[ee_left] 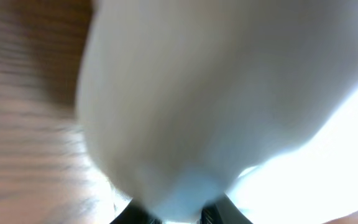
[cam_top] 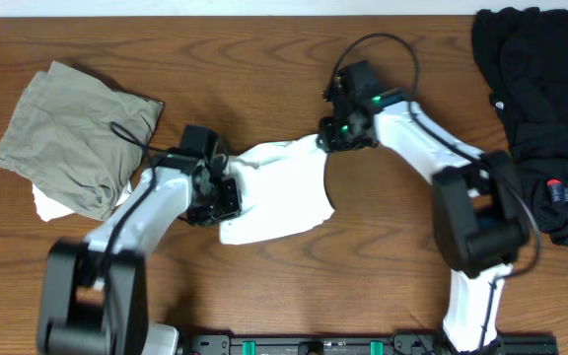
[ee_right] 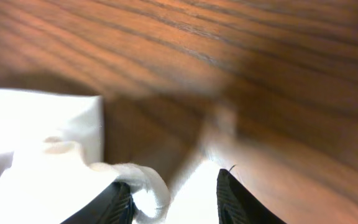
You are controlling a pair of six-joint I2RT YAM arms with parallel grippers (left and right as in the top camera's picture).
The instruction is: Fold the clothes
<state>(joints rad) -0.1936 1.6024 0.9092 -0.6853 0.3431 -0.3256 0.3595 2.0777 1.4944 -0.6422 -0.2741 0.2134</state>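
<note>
A white T-shirt (cam_top: 279,197) lies bunched in the middle of the wooden table (cam_top: 264,59). My left gripper (cam_top: 223,195) sits at its left edge. In the left wrist view the white T-shirt (ee_left: 216,93) fills the frame and runs down between the two dark fingertips of the left gripper (ee_left: 179,214), which is shut on the cloth. My right gripper (cam_top: 338,133) hovers at the shirt's upper right corner. In the right wrist view the right gripper (ee_right: 176,199) is open; a rolled edge of the white T-shirt (ee_right: 30,137) rests against its left finger.
An olive-grey garment (cam_top: 72,138) lies crumpled at the left, with a bit of white cloth (cam_top: 52,202) poking out under it. A heap of black clothes (cam_top: 540,108) fills the right back corner, far from the right arm's base.
</note>
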